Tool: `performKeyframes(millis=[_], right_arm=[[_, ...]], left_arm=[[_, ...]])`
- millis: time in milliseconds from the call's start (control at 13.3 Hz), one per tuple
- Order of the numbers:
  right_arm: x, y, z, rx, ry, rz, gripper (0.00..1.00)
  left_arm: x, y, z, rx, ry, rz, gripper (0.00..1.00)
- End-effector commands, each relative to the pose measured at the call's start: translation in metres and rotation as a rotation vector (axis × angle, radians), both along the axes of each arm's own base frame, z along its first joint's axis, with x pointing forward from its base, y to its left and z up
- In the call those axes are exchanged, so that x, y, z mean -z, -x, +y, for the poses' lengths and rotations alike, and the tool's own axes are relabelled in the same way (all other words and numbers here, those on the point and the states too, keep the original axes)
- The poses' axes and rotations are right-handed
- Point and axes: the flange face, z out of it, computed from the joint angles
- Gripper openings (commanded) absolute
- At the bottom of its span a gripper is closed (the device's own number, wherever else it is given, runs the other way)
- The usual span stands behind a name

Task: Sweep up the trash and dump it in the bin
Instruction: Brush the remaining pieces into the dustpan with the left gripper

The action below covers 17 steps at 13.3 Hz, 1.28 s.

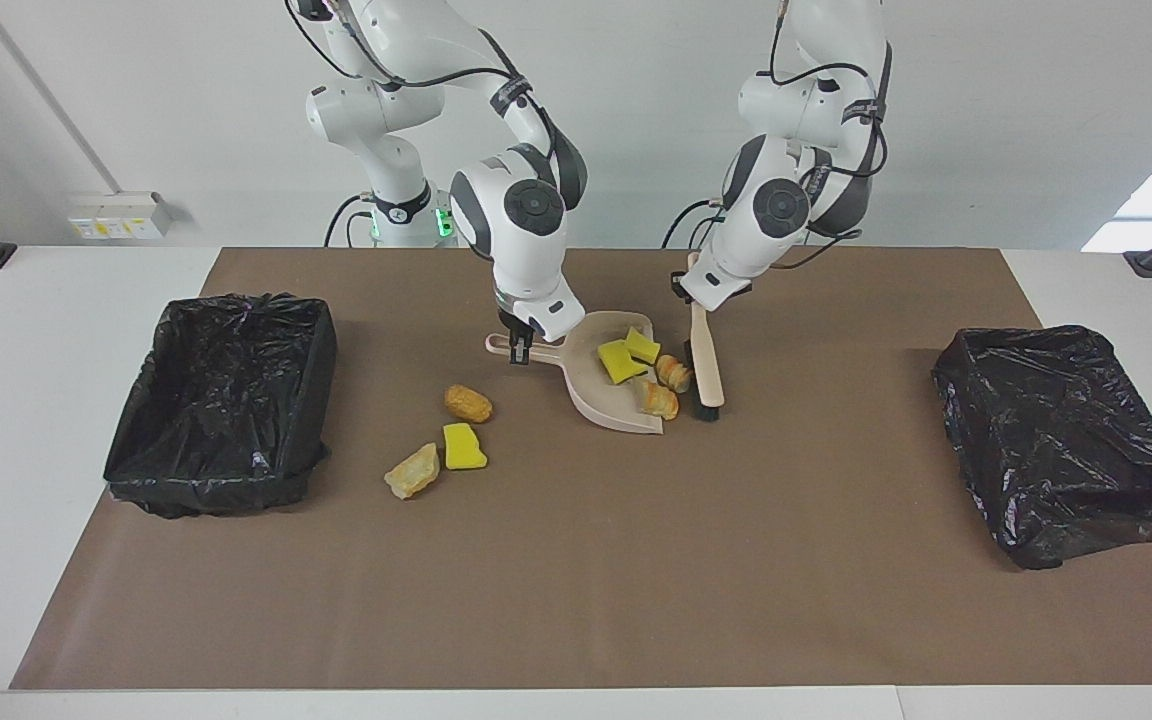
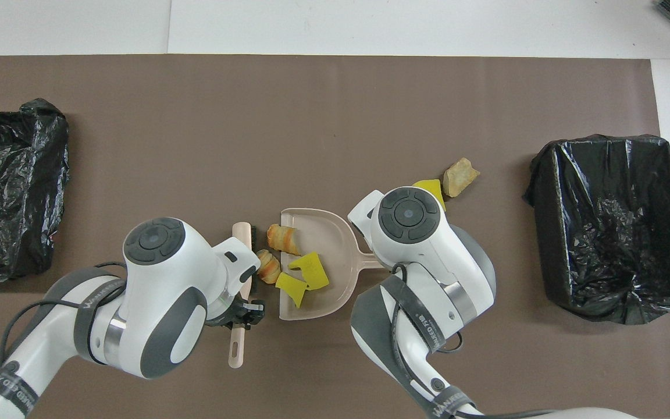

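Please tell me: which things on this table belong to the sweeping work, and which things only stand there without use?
Part of the job:
- trash chunks
- dustpan, held by the right gripper
- brush, held by the left gripper
- two black-lined bins

Not part of it:
- brown mat
- wall socket box

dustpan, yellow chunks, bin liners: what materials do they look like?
Beige scoop-shaped dustpan: probably moulded plastic, smooth matte, thin even walls. Bright yellow angular chunks in it: likely sponge foam, with cut flat faces. Black crinkled bin liners: thin glossy plastic film, wrinkled with sheen.
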Motion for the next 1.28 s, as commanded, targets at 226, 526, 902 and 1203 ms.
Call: performKeyframes(millis=[226, 526, 902, 1203], right_arm=[[-0.001, -0.006, -0.011, 0.012, 0.015, -0.013, 0.00], [-0.007, -0.013, -0.025, -0.014, 0.005, -0.020, 0.00], [-0.007, -0.028, -0.033, -0.013, -0.081, -0.073, 0.00], [-0.039, -0.047, -0.057, -0.038, -0.121, -0.114, 0.00]], left_arm=[[-0.006, 0.023, -0.032, -0.036, 0.051, -0.007, 0.00], [-0.026, 0.002, -0.007, -0.005, -0.005, -0.003, 0.00], [-0.058, -0.049, 0.043, -0.048, -0.044, -0.124, 0.00], [-0.072, -0.087, 0.117, -0.005, -0.020, -0.165, 0.00]])
